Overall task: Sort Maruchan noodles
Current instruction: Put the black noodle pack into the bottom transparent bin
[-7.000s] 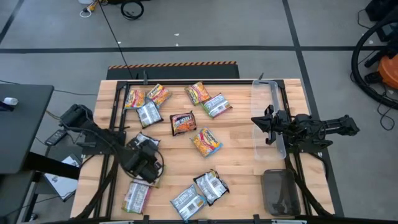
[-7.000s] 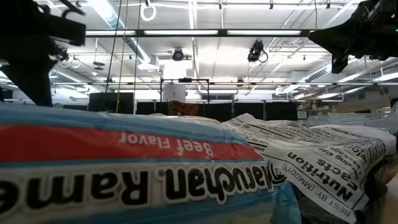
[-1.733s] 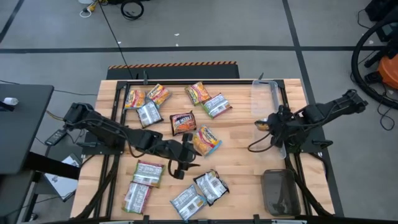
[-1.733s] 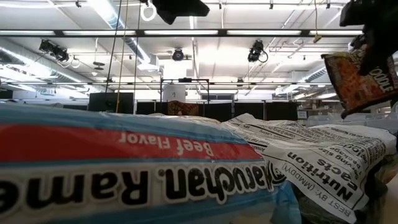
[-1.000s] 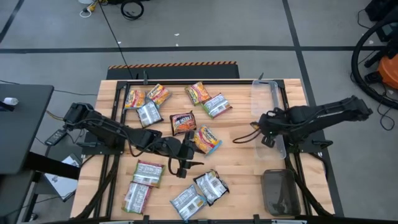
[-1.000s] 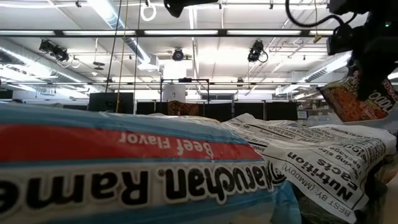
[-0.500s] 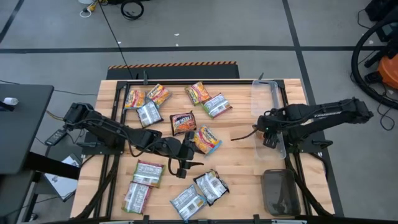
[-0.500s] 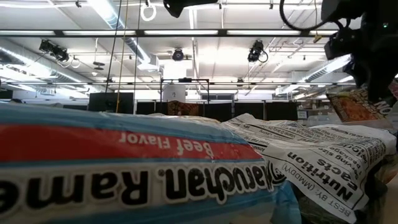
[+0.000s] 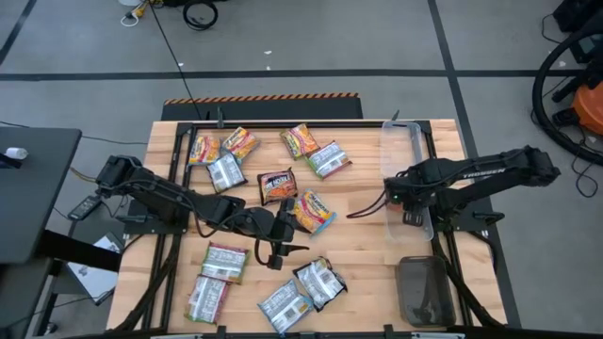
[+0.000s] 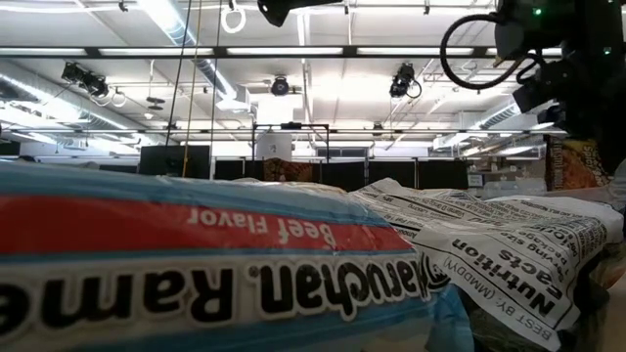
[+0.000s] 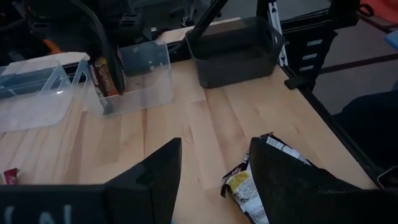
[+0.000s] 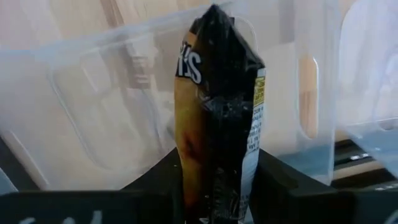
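Ramen packets lie flat on the table: orange-yellow ones [image 9: 313,213] [image 9: 300,139], silver-green ones [image 9: 224,262] [image 9: 320,281], and a dark brown-red one [image 9: 277,186]. My left gripper [image 9: 285,243] hovers open over the table's middle, and a silver-black packet [image 11: 249,186] lies beside one of its fingers. My right gripper [image 9: 403,196] is over the clear tray [image 9: 403,141], shut on another dark brown-red packet [image 12: 217,106]. That packet also shows in the low view [image 10: 577,161] and, inside the tray, in the left wrist view [image 11: 104,76]. My right gripper pinches the dark brown-red packet by its upper end [image 12: 214,177] between the two fingers, coming from above and pointing down. The packet hangs upright below the fingers, inside the clear tray. Whether its lower end [image 12: 214,15] touches the tray floor I cannot tell.
A dark tray [image 9: 424,292] stands at the table's near right corner, near the clear one. Two packets [image 10: 196,264] [image 10: 489,259] lie right before the low camera. Bare wood [image 9: 363,245] lies between the middle packets and the trays.
My right gripper has gone down over the clear tray and turned, still shut on the dark brown-red packet. The packet, tilted with its face showing a second ago, now hangs upright and lower, inside the tray.
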Robot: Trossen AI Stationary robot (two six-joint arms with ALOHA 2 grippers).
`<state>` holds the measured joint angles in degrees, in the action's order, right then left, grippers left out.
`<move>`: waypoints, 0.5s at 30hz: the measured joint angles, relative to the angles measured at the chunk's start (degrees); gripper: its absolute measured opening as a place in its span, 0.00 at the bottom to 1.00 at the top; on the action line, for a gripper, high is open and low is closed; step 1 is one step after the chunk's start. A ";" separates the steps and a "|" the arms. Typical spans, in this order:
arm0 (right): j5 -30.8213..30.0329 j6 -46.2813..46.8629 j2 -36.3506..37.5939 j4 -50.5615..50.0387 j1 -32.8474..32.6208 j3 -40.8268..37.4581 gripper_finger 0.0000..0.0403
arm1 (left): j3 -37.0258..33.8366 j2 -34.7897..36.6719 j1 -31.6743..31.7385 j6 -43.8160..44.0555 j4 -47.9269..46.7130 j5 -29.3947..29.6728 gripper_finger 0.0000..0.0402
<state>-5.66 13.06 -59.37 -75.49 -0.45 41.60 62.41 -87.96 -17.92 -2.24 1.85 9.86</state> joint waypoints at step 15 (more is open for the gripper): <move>-5.75 -2.14 -2.57 0.46 2.98 3.48 0.48 | 0.02 0.00 3.34 -0.07 0.59 0.21 0.48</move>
<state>-11.41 10.91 -61.94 -75.03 2.53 45.08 62.43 -87.96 -14.58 -2.31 2.44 10.07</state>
